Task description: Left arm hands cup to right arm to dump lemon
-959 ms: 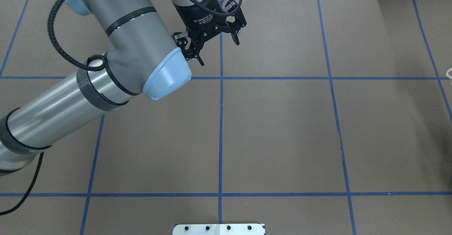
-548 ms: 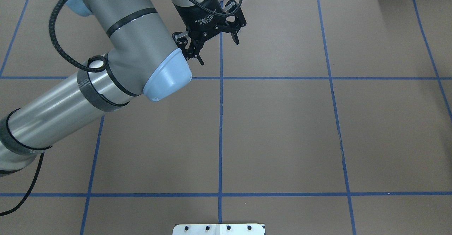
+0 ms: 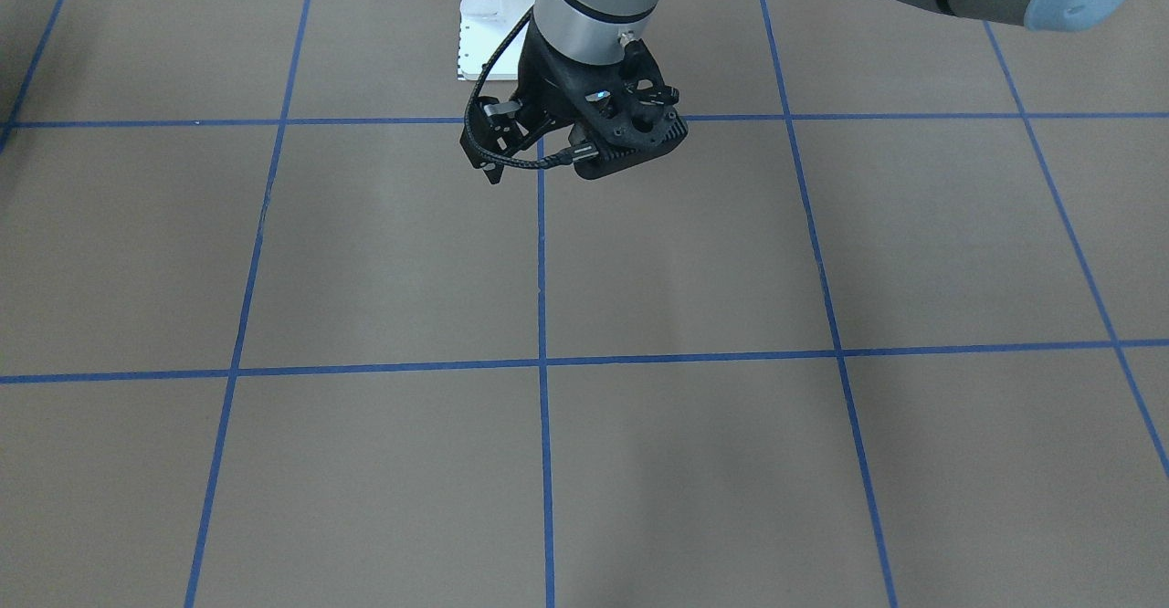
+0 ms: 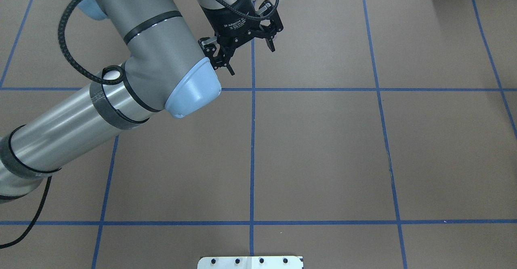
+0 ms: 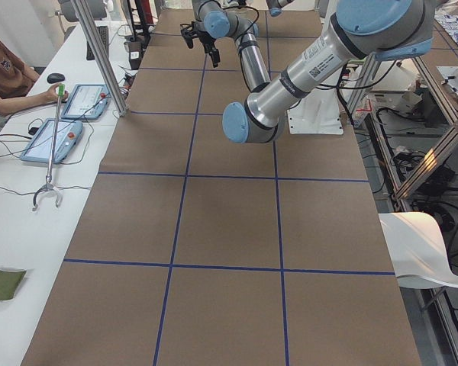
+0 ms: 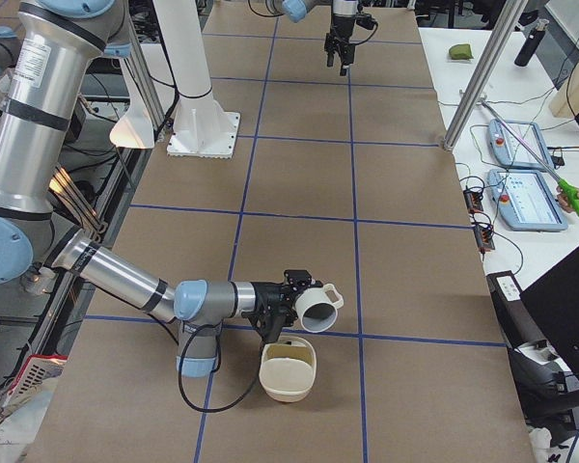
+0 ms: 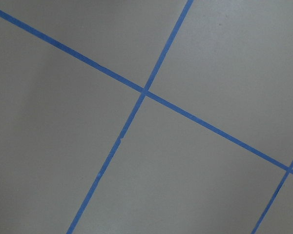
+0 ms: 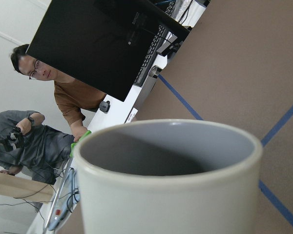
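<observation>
My left gripper (image 4: 251, 59) hangs open and empty over the far middle of the table, also seen from the far end (image 6: 340, 50). At the table's right end, in the exterior right view, the cream-white cup (image 6: 318, 307) lies tipped on its side at my right gripper (image 6: 294, 297). Its mouth points outward above a cream bowl (image 6: 288, 368). From that view I cannot tell whether this gripper is shut. In the right wrist view the cup (image 8: 171, 195) fills the lower middle of the frame, its grey inside bare as far as shows. The lemon is out of view.
Brown table cover with blue tape grid lines (image 4: 252, 139). A white mounting plate (image 4: 250, 262) sits at the near edge. Side benches hold tablets (image 5: 84, 99), a monitor (image 6: 560, 309) and metal posts (image 6: 482, 77). People sit beside the table (image 5: 4, 72).
The left arm has crept very slightly toward the near edge. Its gripper stays open and empty.
</observation>
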{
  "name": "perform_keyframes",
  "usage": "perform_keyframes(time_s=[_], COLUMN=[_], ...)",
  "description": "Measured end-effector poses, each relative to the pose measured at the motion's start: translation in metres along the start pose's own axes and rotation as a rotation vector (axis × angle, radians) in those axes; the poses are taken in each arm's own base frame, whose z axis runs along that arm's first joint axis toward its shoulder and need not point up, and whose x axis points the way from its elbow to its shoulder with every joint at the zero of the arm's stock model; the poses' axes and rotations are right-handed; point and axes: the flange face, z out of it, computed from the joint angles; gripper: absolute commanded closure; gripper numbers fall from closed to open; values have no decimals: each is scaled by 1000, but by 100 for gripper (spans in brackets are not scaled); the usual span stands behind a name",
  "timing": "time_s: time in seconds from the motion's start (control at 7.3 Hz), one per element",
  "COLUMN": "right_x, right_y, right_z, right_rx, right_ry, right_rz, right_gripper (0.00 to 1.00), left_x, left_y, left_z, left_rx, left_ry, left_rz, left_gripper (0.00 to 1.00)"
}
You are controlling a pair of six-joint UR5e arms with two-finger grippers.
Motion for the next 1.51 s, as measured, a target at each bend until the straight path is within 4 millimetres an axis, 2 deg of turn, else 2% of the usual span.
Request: perform_keyframes(time_s=[0.96,1.51], right_x=[14,15], right_y=[-8,-21], right_z=[-24,-34], right_rx=[-29,-4], right_ry=[-104,-142], right_rz=[588,919], right_gripper=[93,92], left_x=[0,2], left_y=[2,2], left_z=[-2,-4], left_rx=[0,2], left_ry=[3,5], left_rz=[3,3], left_gripper=[0,0])
